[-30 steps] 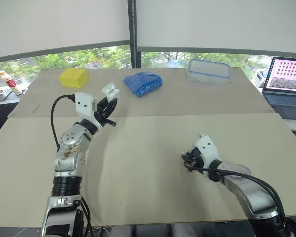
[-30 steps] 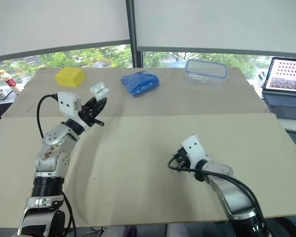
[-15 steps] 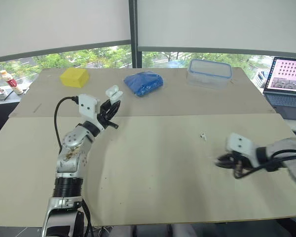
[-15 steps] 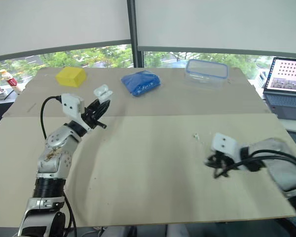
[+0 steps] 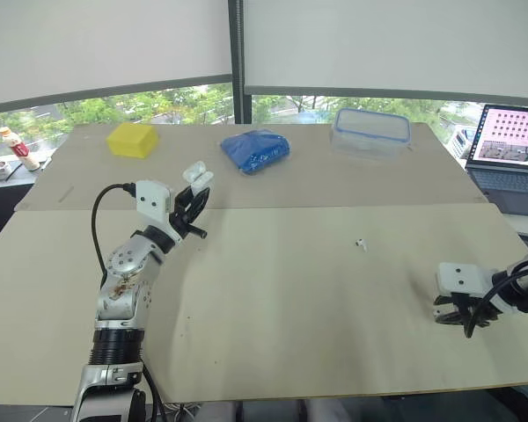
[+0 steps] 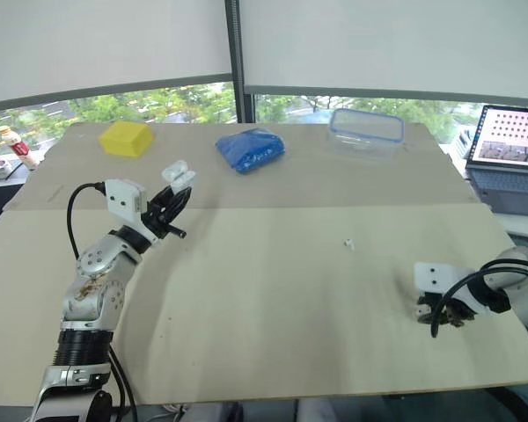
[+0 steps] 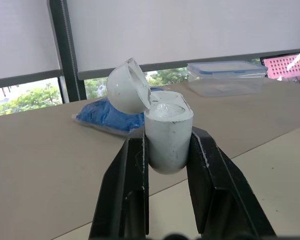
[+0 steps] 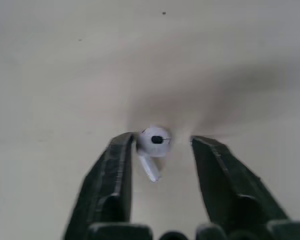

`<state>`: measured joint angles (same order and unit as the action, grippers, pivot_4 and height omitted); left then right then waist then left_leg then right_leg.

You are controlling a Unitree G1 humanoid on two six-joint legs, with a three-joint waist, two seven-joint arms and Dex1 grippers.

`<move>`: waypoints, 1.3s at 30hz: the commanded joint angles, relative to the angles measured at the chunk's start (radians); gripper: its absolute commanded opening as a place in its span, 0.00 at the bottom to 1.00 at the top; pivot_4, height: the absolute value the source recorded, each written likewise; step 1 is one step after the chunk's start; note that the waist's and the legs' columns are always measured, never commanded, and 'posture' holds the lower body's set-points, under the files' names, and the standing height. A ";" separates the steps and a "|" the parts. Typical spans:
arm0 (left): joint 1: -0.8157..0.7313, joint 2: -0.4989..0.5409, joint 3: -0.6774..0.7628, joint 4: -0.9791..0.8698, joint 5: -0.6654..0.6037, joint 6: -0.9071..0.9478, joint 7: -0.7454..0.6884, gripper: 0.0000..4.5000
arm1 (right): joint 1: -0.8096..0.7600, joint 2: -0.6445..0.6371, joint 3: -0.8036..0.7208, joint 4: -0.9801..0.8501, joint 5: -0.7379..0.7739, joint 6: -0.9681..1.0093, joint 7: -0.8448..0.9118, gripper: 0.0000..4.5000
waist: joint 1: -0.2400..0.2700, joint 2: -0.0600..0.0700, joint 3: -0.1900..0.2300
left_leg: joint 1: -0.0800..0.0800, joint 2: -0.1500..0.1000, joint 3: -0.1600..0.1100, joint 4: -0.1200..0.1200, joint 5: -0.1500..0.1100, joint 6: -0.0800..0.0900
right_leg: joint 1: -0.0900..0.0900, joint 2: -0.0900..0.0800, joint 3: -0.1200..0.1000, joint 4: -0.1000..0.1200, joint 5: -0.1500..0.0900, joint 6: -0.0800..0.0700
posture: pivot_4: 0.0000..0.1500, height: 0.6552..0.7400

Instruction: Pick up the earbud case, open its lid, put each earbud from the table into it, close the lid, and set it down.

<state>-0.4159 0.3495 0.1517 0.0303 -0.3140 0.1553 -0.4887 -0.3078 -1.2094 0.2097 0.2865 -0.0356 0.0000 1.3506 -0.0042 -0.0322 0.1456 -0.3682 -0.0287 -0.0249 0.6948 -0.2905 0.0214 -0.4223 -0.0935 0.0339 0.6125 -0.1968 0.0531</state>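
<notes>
Left gripper point(image 7: 167, 136) was clamped on the case point(image 7: 162, 127), held above the table point(image 5: 273, 299) with the lid point(image 7: 127, 86) swung open. Right gripper point(image 8: 162, 141) was spread, fingers either side of an earbud point(image 8: 153, 141) on the table. A second earbud point(image 5: 360, 243) was noted mid-table, well apart.

A yellow block point(image 5: 132, 139) sits on the far part of the table point(image 5: 273, 299), ahead of the left gripper point(image 5: 194, 193) and a little to its left. A crumpled blue bag point(image 5: 255, 149) lies near that gripper, ahead and to its right. Further right stands a clear plastic box point(image 5: 371, 130) with a blue-rimmed lid, well apart from both grippers. An open laptop point(image 5: 509, 154) with a pink-patterned screen stands far ahead of the right gripper point(image 5: 462, 318), beyond the table's right edge. A small bottle point(image 5: 18, 147) stands well to the left of the left gripper, off the table. White blinds point(image 5: 378, 44) hang over the window behind, with green trees point(image 5: 158, 104) below them.
</notes>
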 commanded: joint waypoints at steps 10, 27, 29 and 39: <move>-0.016 0.008 0.005 -0.028 -0.004 -0.008 -0.002 0.12 | 0.017 0.015 -0.011 0.028 -0.041 0.003 0.007 0.34 | 0.010 -0.001 0.000 | 0.000 0.000 0.000 0.000 0.000 0.000 | 0.000 0.000 0.000 -0.001 0.000 0.000 | 1.00 1.00; -0.053 -0.033 -0.068 -0.052 -0.049 0.013 -0.089 0.12 | -0.397 0.532 -0.204 -0.399 0.422 0.725 -0.262 0.08 | -0.019 0.002 0.000 | -0.003 0.004 0.001 0.000 0.000 -0.001 | -0.005 0.003 0.004 0.001 0.002 0.000 | 1.00 1.00; -0.070 -0.041 -0.083 -0.048 -0.066 0.030 -0.116 0.12 | -0.461 0.639 -0.215 -0.468 0.458 0.816 -0.364 0.08 | -0.006 0.003 0.000 | -0.007 0.004 0.001 0.000 0.000 -0.002 | -0.011 0.003 0.004 0.003 0.002 -0.001 | 1.00 1.00; -0.143 -0.105 -0.137 -0.005 -0.058 0.045 -0.150 0.12 | -0.495 0.977 -0.256 -0.552 0.493 0.820 -0.751 0.08 | 0.013 0.000 -0.002 | -0.026 -0.012 -0.003 0.009 0.003 -0.005 | -0.026 -0.015 -0.015 0.013 0.005 0.003 | 1.00 1.00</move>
<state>-0.5428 0.2460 0.0124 0.0319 -0.3637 0.2162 -0.6331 -0.7801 -0.2386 -0.0051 -0.2272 0.4453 0.8366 0.6477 0.0091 -0.0318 0.1435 -0.3945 -0.0411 -0.0269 0.7039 -0.2871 0.0171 -0.4479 -0.1094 0.0168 0.6255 -0.1918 0.0563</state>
